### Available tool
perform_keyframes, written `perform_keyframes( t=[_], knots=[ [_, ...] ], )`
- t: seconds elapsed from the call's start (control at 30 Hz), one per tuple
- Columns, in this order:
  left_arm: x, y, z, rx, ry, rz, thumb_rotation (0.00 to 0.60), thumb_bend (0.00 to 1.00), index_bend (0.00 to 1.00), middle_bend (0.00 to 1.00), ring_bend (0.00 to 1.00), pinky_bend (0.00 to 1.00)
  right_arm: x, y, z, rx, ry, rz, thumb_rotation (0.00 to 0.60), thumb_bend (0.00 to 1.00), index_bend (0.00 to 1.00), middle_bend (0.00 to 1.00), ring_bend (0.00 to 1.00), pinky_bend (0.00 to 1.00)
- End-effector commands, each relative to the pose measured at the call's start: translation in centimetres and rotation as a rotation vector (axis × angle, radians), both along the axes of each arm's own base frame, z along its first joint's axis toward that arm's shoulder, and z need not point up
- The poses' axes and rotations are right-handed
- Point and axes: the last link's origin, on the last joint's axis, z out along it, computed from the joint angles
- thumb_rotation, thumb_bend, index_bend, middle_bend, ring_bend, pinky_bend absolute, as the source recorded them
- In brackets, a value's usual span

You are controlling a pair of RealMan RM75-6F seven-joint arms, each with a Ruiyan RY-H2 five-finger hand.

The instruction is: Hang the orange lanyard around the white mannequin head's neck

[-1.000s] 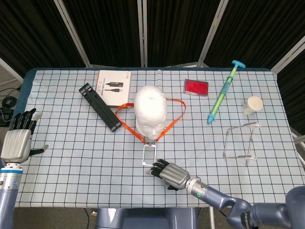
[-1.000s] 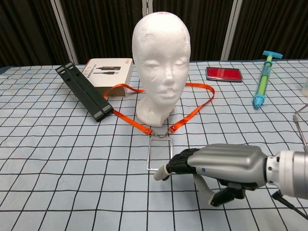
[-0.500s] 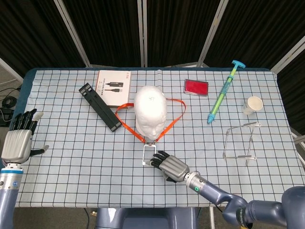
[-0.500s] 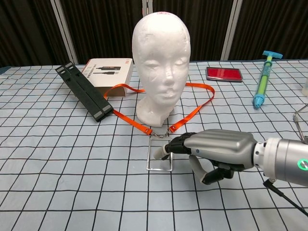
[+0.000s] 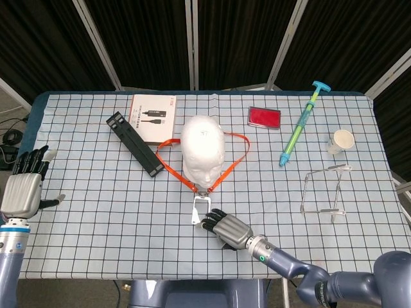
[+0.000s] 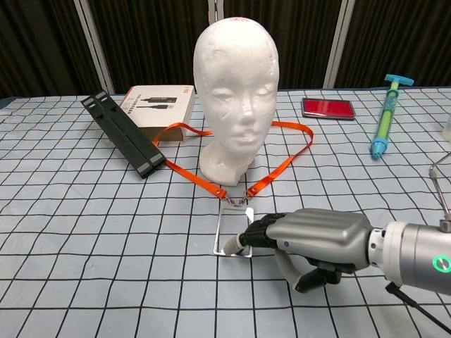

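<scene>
Orange lanyard (image 6: 282,160) already looped round base of mannequin head (image 6: 236,77), mid surface. Right hand (image 6: 310,236) fingertips press on clear badge holder (image 6: 232,232) at near end, likely straightening it. Left hand (image 5: 24,186) open, idle far left.

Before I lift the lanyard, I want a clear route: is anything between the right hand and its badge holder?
Nothing visible: the right hand has its fingertips at the badge holder on the orange lanyard.
</scene>
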Motion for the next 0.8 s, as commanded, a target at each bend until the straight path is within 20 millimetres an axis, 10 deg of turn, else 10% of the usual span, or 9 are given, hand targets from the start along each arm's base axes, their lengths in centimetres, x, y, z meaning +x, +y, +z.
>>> perform_keyframes(
  t=[0.03,0.57,0.8],
  knots=[
    [0.0,0.0,-0.1,-0.004,0.004,-0.003,0.6,0.0,0.0,0.0,0.0,0.0,-0.1,0.6,0.2,0.015,0.008,0.018,0.6,1.0,0.17,0.16,0.08,0.07],
    [-0.1,0.1,-0.7,-0.01,0.022,-0.003,0.6,0.0,0.0,0.0,0.0,0.0,-1.5,4.3,2.9,0.088,0.044,0.12,0.6,1.0,0.17,0.17,0.08,0.11],
    [-0.2,0.1,-0.5,0.005,0.014,-0.01,0.6,0.0,0.0,0.0,0.0,0.0,-2.9,3.7,8.0,-0.134,-0.081,0.169,0.6,0.98,0.17,0.17,0.08,0.1]
  ],
)
